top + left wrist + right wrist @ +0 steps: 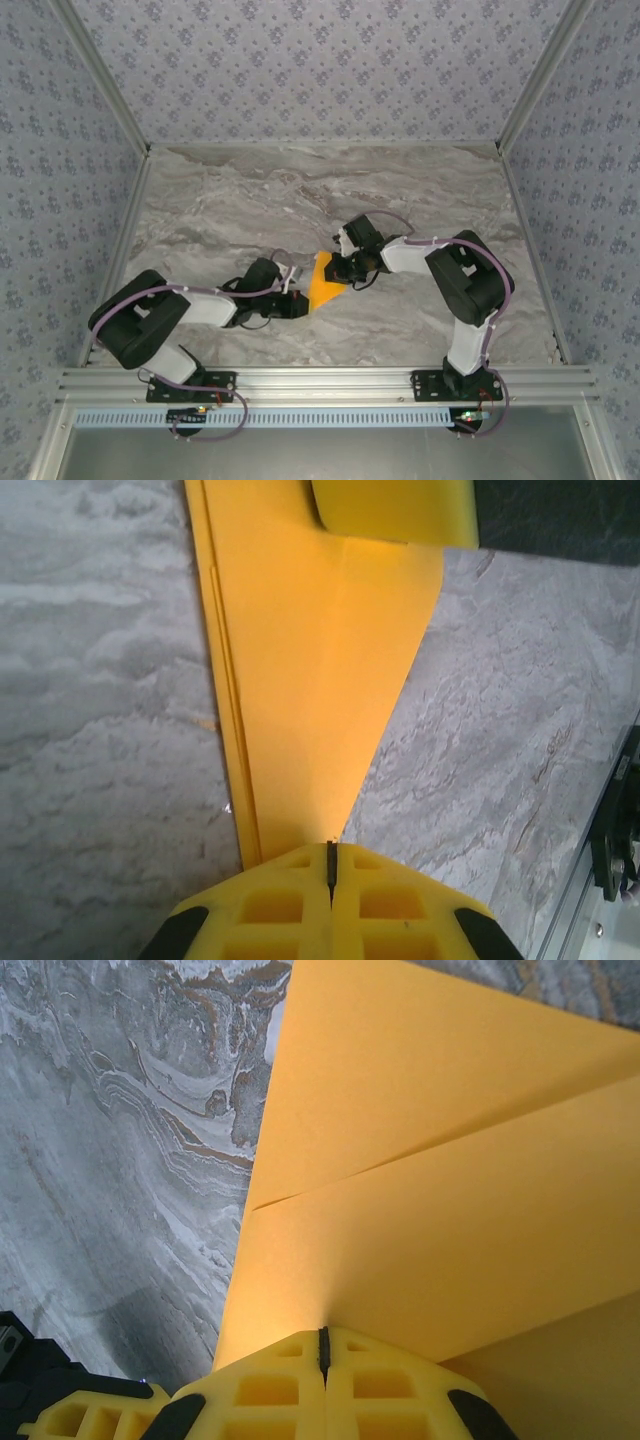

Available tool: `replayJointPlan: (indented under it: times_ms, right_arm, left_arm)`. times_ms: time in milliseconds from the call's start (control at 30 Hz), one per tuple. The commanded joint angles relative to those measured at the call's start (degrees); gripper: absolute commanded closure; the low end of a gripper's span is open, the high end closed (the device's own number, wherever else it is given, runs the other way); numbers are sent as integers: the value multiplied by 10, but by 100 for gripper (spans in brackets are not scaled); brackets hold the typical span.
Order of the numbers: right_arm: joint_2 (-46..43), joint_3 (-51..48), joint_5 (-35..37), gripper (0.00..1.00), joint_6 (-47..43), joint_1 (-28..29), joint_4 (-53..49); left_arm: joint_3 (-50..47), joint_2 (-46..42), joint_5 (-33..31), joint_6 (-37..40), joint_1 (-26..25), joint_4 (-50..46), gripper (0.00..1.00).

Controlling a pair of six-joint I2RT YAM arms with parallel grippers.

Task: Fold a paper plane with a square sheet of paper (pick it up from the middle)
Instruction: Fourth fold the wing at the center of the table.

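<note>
Both pincers clamped on the paper plane, mid-worktop.
The left gripper (330, 855) has its jaws pressed together on the narrow end of the paper plane (320, 680), whose layered long edge runs straight away from the fingertips. The right gripper (323, 1345) is likewise closed on the wider end, with a diagonal fold edge crossing just beyond it. From above, the two tips face each other with the orange paper between them, about midway between the left and right edges of the worktop (250, 190) and nearer its near edge. Bare marble lies open toward the far edge and both far corners.
</note>
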Motion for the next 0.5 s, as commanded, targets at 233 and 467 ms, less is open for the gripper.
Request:
replayJointPlan:
  times_ms: [233,467]
  right_arm:
    - [50,-28,98,96,-3,-10,-98]
    - [48,-27,94,96,2,-7,-89]
  left_arm:
    - [-26,-111,-8,12,-10,-200,100]
    - [19,-229,-56,1,-10,-190,100]
